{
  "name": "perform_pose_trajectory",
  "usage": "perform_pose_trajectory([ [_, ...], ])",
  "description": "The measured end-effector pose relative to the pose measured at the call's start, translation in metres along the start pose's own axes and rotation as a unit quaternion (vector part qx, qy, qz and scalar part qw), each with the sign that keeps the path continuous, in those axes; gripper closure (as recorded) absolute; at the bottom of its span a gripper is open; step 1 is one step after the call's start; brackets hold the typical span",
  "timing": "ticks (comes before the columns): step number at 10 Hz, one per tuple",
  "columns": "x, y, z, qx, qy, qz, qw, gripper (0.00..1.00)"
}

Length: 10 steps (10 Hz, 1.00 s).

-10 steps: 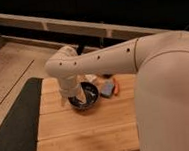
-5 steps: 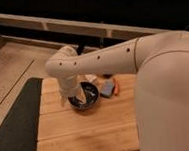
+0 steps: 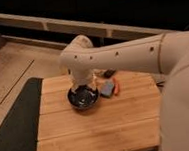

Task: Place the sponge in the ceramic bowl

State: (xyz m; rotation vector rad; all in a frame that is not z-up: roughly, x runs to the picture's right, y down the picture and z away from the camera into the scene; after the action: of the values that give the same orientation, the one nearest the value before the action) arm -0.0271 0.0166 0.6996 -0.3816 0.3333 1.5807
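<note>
The dark glossy ceramic bowl [image 3: 83,98] sits on the wooden board [image 3: 98,127], left of its middle. Just right of the bowl, the blue-grey sponge [image 3: 108,89] lies flat on the board, close to the rim. My white arm reaches in from the right and bends down over the bowl. The gripper [image 3: 84,87] hangs right above the bowl's back edge, mostly hidden by the wrist. The sponge is apart from the gripper.
A thin orange-red stick [image 3: 116,88] lies against the sponge's right side. A small black block [image 3: 109,73] rests behind them. A dark mat [image 3: 17,122] borders the board on the left. A wall ledge [image 3: 43,24] runs along the back.
The arm's wrist has shifted a little to the right above the bowl. The sponge, bowl and stick have stayed where they were.
</note>
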Motion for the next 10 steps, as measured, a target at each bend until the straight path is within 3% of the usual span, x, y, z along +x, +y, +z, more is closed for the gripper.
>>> perform_pose_trajectory([
  [2,-0.017,-0.044,-0.031,-0.003,-0.054,0.033,0.9980,0.35],
  [3,-0.021,-0.060,-0.040,-0.003,-0.068,0.047,0.9965,0.35],
  [7,-0.021,-0.060,-0.036,-0.002,-0.066,0.048,0.9967,0.35],
  [10,-0.027,-0.126,0.003,0.035,-0.037,0.069,0.9963,0.35],
])
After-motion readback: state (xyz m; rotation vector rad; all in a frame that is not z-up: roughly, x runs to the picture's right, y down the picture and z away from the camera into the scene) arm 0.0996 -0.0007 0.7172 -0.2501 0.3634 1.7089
